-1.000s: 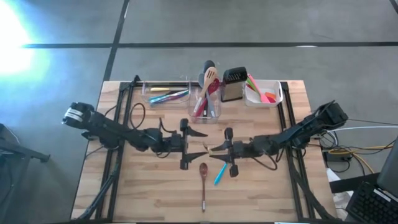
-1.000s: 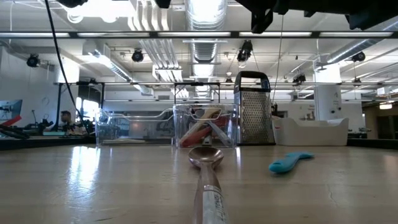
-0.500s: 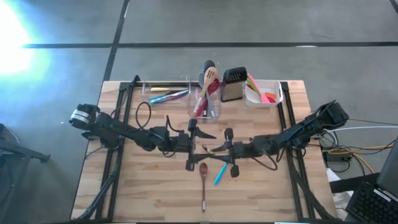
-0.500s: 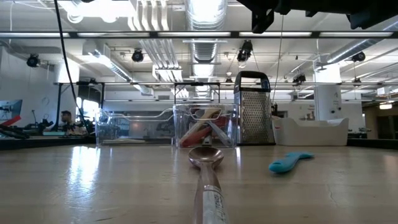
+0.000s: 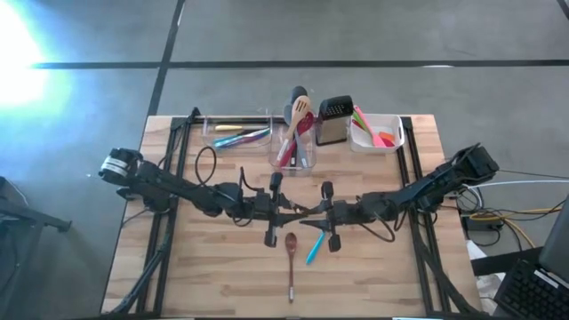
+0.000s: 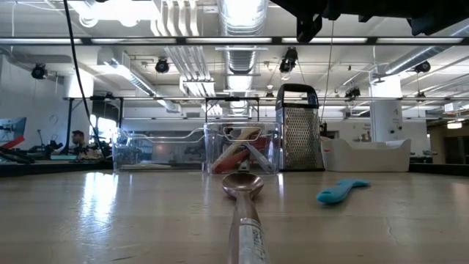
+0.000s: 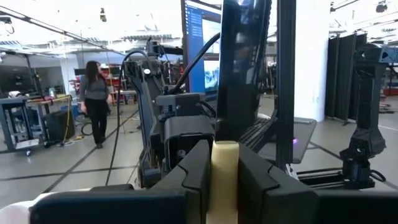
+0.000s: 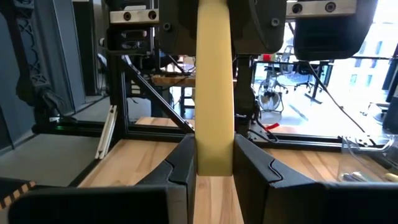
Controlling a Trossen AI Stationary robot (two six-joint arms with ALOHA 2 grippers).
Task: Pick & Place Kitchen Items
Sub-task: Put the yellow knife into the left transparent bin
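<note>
Two grippers, the left gripper (image 5: 286, 211) and the right gripper (image 5: 307, 212), both clamp one pale yellow handle (image 8: 214, 93). Just below them lie two utensils: one wooden spoon (image 5: 291, 261) and one blue spatula (image 5: 315, 248).

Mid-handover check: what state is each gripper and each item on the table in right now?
Left gripper: shut on the pale flat utensil handle.
Right gripper: shut on that handle too, above the table.
Brown wooden spoon: lying flat, free.
Blue spoon: lying flat, free.
Steel box grater: upright.
Clear square tub: upright, utensils standing inside.
Clear long tub: utensils lying inside.
White tub: holds green-orange tools.
</note>
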